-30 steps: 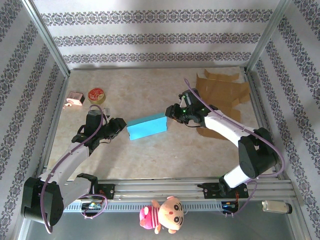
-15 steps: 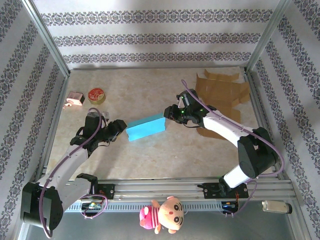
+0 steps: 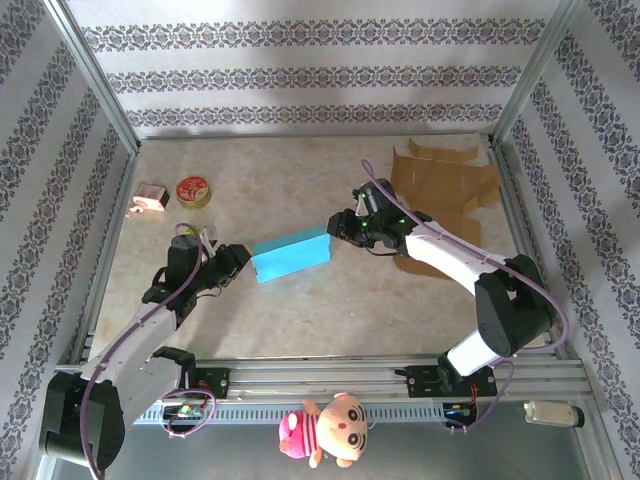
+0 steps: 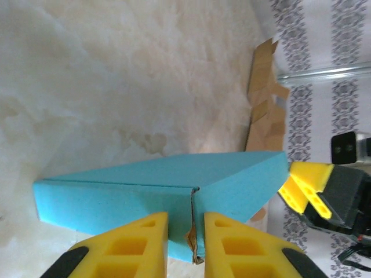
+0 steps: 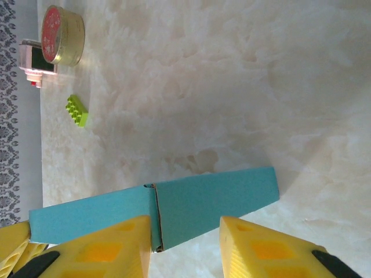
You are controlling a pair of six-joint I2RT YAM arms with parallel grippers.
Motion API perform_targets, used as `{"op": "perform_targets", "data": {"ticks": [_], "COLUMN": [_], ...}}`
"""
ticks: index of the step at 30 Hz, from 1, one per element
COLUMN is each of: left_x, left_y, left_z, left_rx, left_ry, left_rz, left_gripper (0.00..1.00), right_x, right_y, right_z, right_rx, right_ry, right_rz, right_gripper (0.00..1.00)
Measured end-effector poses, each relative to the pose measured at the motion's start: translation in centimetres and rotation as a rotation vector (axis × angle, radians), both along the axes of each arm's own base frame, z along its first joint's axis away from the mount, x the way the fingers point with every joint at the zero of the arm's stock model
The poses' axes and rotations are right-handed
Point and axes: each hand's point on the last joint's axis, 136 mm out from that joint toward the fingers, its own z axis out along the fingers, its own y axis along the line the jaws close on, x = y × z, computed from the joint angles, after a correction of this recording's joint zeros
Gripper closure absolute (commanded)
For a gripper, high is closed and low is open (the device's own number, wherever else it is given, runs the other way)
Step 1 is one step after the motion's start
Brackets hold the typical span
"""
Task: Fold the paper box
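The blue paper box stands on its long edge on the table's middle, long side running left to right. My left gripper is at its left end. In the left wrist view its yellow fingers stand narrowly apart, pinching the box's seamed corner between them. My right gripper sits at the box's right end. In the right wrist view the box end lies in its wide gap; one finger lines up with the seam, but neither grips the box.
A flat brown cardboard sheet lies at the back right. A red tin and a small pink-white object sit at the back left, with a green brick nearby. A plush doll hangs off the front rail.
My left gripper has moved slightly nearer, staying at the box's left end. The right gripper and box have barely shifted.
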Motion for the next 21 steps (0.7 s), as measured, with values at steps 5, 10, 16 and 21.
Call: {"op": "perform_targets", "data": {"ticks": [5, 10, 16, 21], "left_x": [-0.2, -4.1, -9.1, -10.2], "left_y": [-0.2, 0.2, 1.5, 1.0], "left_z": [0.7, 1.2, 1.1, -3.0], "left_rx": [-0.024, 0.027, 0.065, 0.097], "left_ry": [-0.039, 0.039, 0.098, 0.267], "left_rz": [-0.005, -0.026, -0.013, -0.056], "left_gripper": [0.83, 0.53, 0.22, 0.13], "right_x": [-1.1, -7.7, -13.4, -13.1], "right_y": [-0.4, -1.1, -4.5, -3.8], "right_z": [0.1, -0.5, -2.1, -3.3], "right_rx": [-0.029, -0.111, -0.233, -0.236], "right_ry": [-0.019, -0.002, 0.072, 0.103], "right_rz": [-0.001, 0.077, 0.115, 0.136], "right_gripper": [0.64, 0.58, 0.29, 0.21]}}
